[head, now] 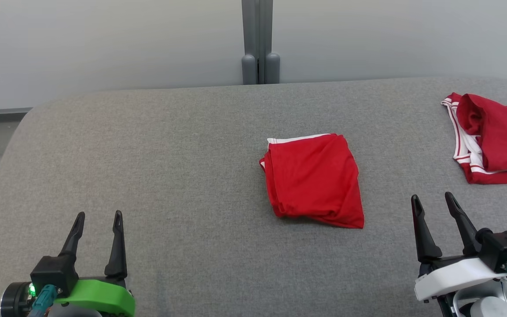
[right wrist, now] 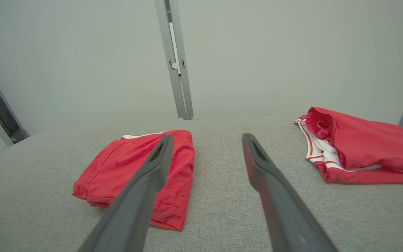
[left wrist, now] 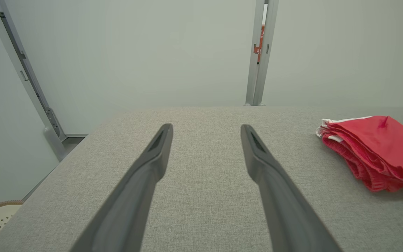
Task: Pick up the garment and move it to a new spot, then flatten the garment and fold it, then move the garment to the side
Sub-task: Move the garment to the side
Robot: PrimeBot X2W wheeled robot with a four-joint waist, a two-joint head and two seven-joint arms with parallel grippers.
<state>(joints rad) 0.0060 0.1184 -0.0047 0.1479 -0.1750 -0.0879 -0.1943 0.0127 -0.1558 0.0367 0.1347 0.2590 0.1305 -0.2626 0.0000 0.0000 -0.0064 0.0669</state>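
Left gripper (head: pixel 98 214) and right gripper (head: pixel 431 196) hover wide and empty at the near edge of the padded grey table (head: pixel 170 154). The folded red garment (head: pixel 313 180) lies at centre, well apart from a rumpled white-trimmed red garment (head: pixel 495 136) at far right. Folding looks done; next, probably, gripping the bundle's edge to shift it aside.

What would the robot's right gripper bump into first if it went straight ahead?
Likely nothing soon. The right gripper points along the bare gray table, into the gap between the folded red garment and the rumpled red garment. Farther on stands the wall, though depth is hard to judge.
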